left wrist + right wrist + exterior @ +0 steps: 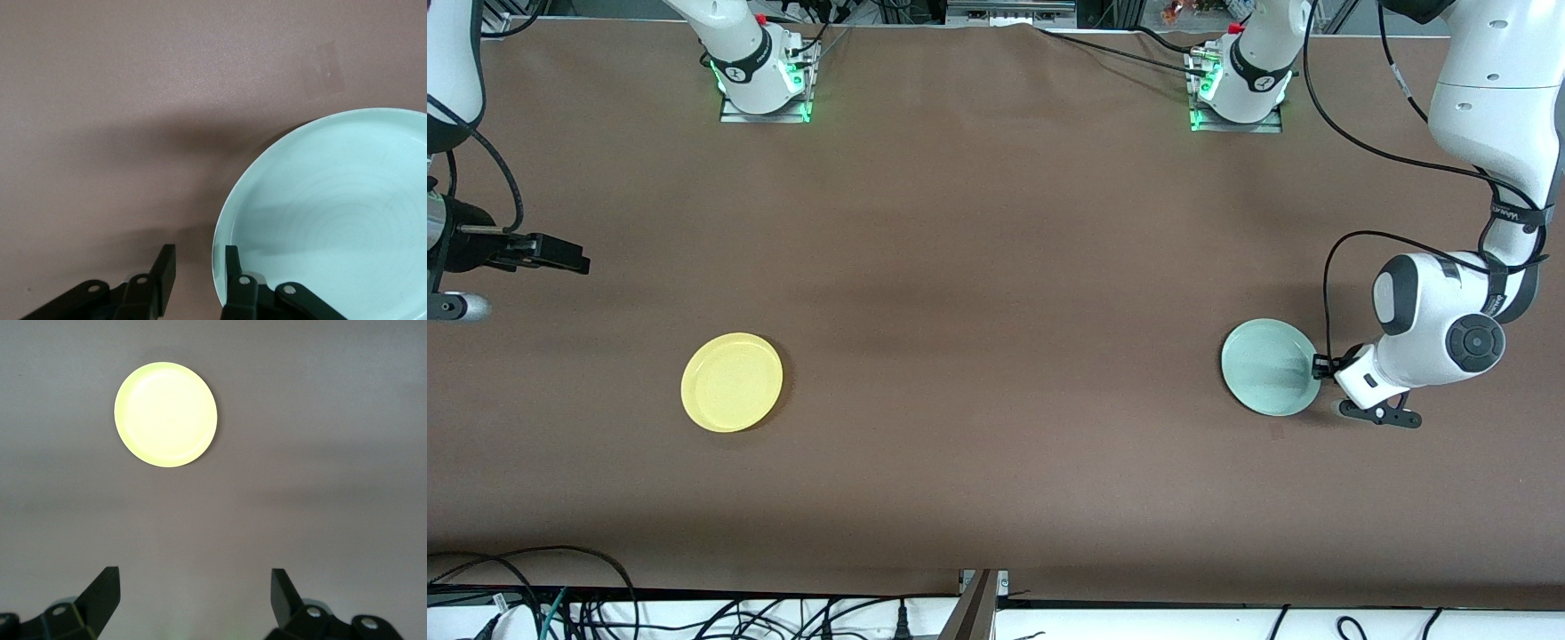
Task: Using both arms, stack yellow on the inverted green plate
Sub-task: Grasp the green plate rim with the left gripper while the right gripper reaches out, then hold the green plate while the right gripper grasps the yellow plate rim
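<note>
Left wrist view: we see left gripper point(198, 277) fingers straddling green plate point(333, 220) rim, likely to flip it; right gripper point(195, 597) waits, fingers spread wide, off to one side of yellow plate point(165, 414).

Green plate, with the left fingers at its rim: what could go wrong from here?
1. The left gripper straddles only the thin rim of the green plate, one of its fingers over the plate and one outside. So shallow a pinch might slip as the plate is lifted or flipped.
2. The plate lies rim up, so it is not yet inverted; a slip could leave it upright.
3. The right gripper waits open, apart from the yellow plate, so stacking depends on the flip.
</note>
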